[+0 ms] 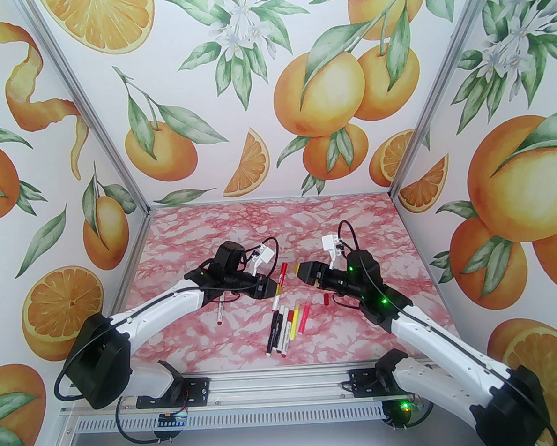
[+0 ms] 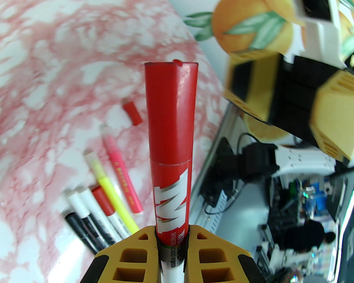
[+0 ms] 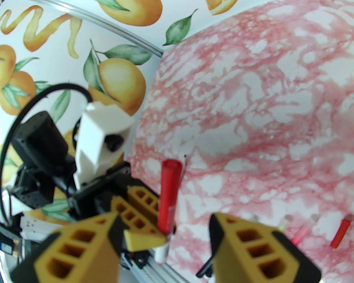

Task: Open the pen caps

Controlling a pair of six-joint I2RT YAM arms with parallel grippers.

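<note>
My left gripper (image 1: 278, 287) is shut on the barrel of a white pen (image 1: 276, 301) that it holds up off the table. The pen's long red cap (image 1: 283, 269) points away from the gripper. From the left wrist, the cap (image 2: 171, 110) rises straight out of the shut gripper (image 2: 172, 240). My right gripper (image 1: 302, 271) stands open just right of the cap, not touching it. Seen from the right wrist, the capped pen (image 3: 169, 193) stands ahead of the gap in the open gripper (image 3: 164, 221).
Several pens (image 1: 287, 325) lie side by side on the pink marbled table (image 1: 353, 222), among them a yellow pen (image 2: 110, 190) and a pink pen (image 2: 121, 171). A loose red cap (image 1: 326, 300) lies to their right. Another pen (image 1: 219, 310) lies under my left arm.
</note>
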